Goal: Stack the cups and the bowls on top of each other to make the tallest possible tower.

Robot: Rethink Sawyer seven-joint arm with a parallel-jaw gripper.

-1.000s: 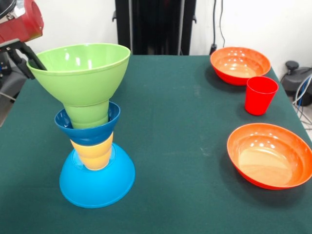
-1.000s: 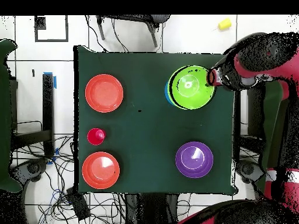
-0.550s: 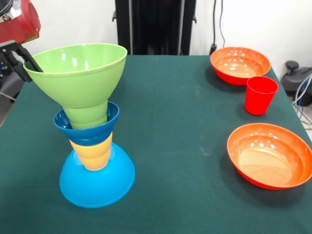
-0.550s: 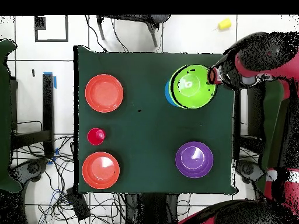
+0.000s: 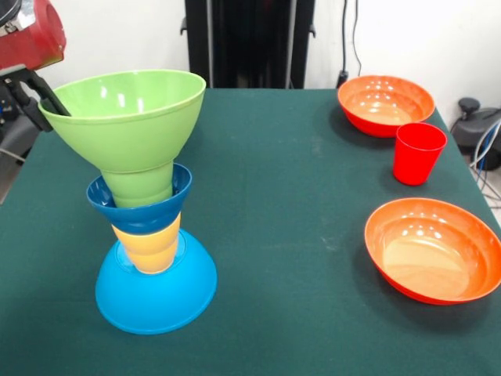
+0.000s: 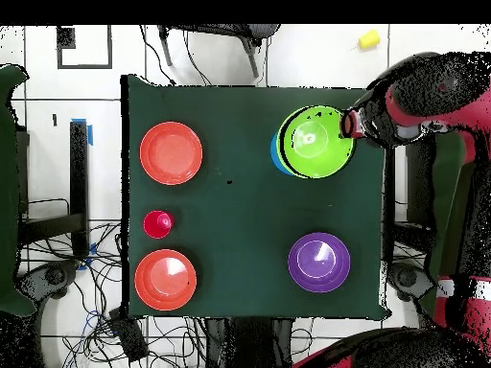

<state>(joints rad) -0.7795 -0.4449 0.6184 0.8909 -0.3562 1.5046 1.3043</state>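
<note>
the tower [image 5: 149, 211] stands on the green table [image 5: 297, 235] at about 8 o'clock in the front view, and near 1 o'clock in the overhead view. its base is the large light blue bowl [image 5: 156, 294], turned mouth down. on it sits a yellow cup [image 5: 149, 244], with the small dark blue bowl [image 5: 141, 207] above it. a green cup [image 5: 141, 184] stands in that bowl, and the wide green bowl [image 5: 125, 110] sits mouth up on top, holding nothing and leaning slightly toward 9 o'clock.

the gripper [image 5: 48, 100] meets the green bowl's rim at the 9 o'clock side; one dark finger [image 5: 53, 95] lies against the rim, and the claw is closed, pinching it. in the overhead view the gripper [image 6: 347, 126] sits at the bowl's 3 o'clock edge.

the red cup [image 5: 418, 153] stands upright and empty at 2 o'clock in the front view, between two orange bowls: the far orange bowl [image 5: 385, 103] and the near orange bowl [image 5: 434, 249], both empty. the purple bowl [image 6: 319, 262] shows only overhead, at 5 o'clock, mouth up and empty.
</note>
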